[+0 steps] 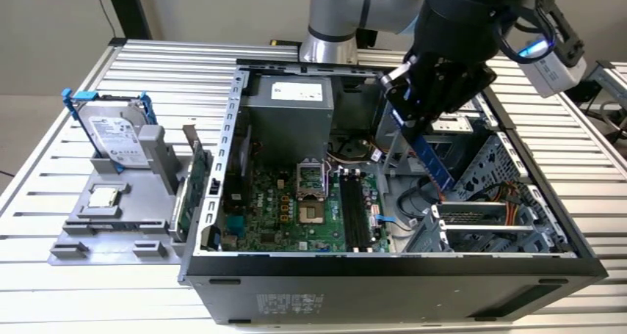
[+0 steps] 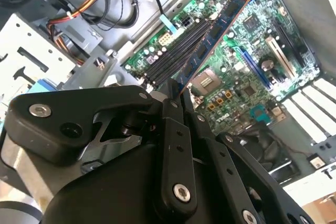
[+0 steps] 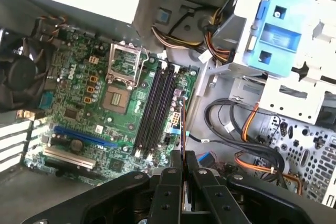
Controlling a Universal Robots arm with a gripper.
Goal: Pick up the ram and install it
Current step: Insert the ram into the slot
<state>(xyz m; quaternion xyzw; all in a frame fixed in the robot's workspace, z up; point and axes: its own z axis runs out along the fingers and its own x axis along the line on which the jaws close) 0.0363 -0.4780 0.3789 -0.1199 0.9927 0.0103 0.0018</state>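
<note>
My gripper (image 1: 419, 121) is shut on the ram (image 1: 434, 160), a narrow blue stick with dark chips. It holds the ram by one end, tilted, in the air above the open computer case (image 1: 392, 271). In the second wrist view the ram (image 2: 216, 27) reaches out from the gripper (image 2: 177, 92) over the black memory slots (image 2: 176, 53) of the green motherboard. The first wrist view has the ram (image 3: 182, 129) edge-on as a thin line, just beside the slots (image 3: 157, 106), rising from the gripper (image 3: 182, 157). The slots (image 1: 354, 213) lie below the ram and to the exterior view's left of it.
A silver hard drive in a blue frame (image 1: 113, 132) stands on a grey holder (image 1: 108, 231) at the exterior view's left, with a green expansion card (image 1: 196, 183) beside it. Inside the case are the power supply (image 1: 294, 106), a drive cage (image 1: 490, 172), loose cables (image 3: 247, 135) and a fan (image 3: 21, 72).
</note>
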